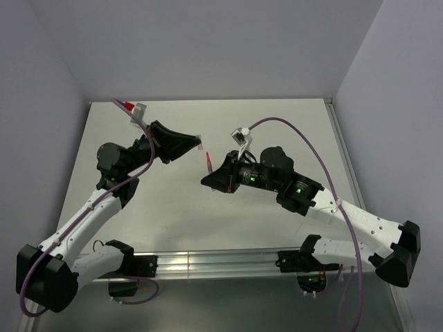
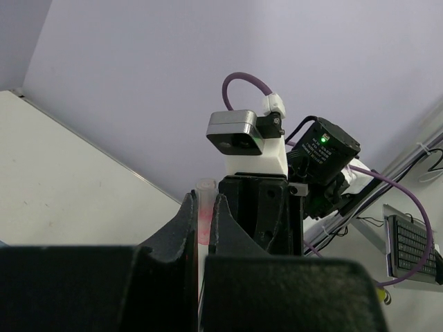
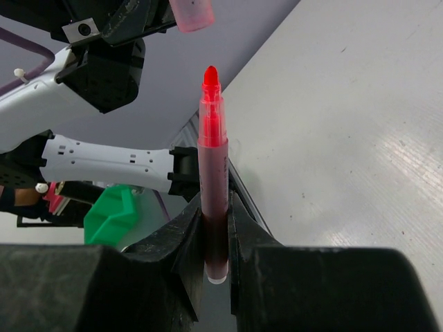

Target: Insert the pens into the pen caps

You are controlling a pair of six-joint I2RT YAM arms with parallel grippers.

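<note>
My right gripper is shut on a red pen, which stands upright between its fingers with the bright red tip on top. In the top view the pen rises from the right gripper above the middle of the table. My left gripper is shut on a pinkish-red pen cap that pokes out past its fingertips. The cap hangs a short way up and to the left of the pen's tip, apart from it. Seen from above, the cap sits at the end of the left gripper.
The white table has a metal rail along its near edge and walls on three sides. A green object lies beyond the table edge. A keyboard sits off to the right, past the right arm's wrist camera.
</note>
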